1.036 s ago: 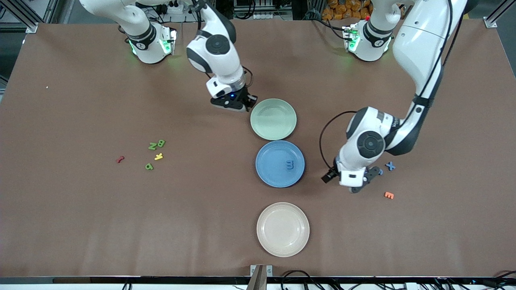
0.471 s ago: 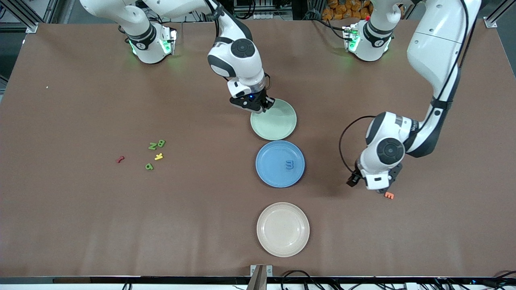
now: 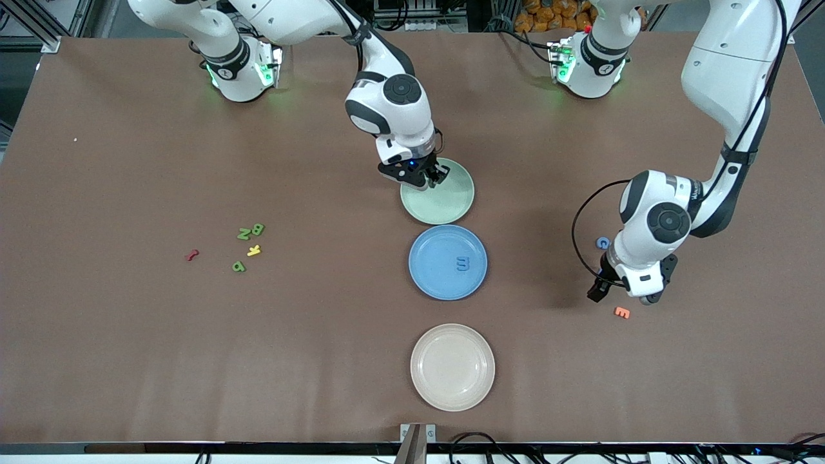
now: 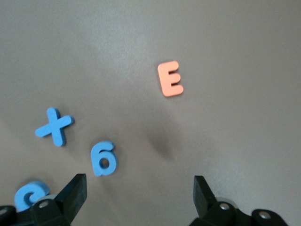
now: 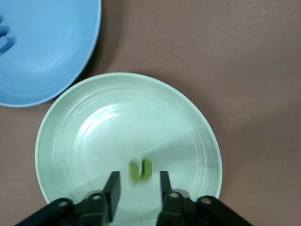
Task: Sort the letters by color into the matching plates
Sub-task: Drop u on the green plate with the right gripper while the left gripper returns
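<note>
Right hand (image 5: 137, 188) parted over green plate (image 5: 94, 141)

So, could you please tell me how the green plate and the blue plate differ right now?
The green plate is pale green; the blue plate is medium blue. The green plate holds a small green letter, blurred, between the parted fingers of the right gripper above it; the blue plate holds one blue letter with no gripper over it. The blue plate lies nearer the front camera. Both are round, shallow and of similar size.
</note>
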Motion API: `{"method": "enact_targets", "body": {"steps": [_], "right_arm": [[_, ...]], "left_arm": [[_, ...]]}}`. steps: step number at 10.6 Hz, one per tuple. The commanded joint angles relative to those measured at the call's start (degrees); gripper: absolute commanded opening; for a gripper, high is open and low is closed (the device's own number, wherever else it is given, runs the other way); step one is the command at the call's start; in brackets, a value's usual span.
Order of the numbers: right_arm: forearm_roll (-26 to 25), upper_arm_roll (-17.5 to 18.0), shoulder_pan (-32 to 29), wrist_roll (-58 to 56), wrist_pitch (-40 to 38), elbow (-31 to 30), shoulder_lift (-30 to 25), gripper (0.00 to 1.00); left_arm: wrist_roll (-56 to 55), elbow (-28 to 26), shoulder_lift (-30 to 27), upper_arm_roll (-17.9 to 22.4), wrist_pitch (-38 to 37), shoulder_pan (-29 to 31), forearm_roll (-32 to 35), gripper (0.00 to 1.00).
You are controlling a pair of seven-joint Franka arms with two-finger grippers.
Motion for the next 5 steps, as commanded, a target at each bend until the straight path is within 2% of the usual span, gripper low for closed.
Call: {"method": "enact_targets", "body": {"steps": [1,5], "right_arm": [[-3.50,-0.55,0.41,3.48,-2.60,2.46,0.70,1.00],[-3.69,-0.55,-0.82,2.60,-6.46,2.28,-1.40,1.00]], "left_arm": [[-0.47,-7.32,-2.18,-0.82,9.43,2.80,1.51,1.00],[-1.35,-8.22,-1.48,-0.73,9.63,4.12,1.33,1.00]]}}
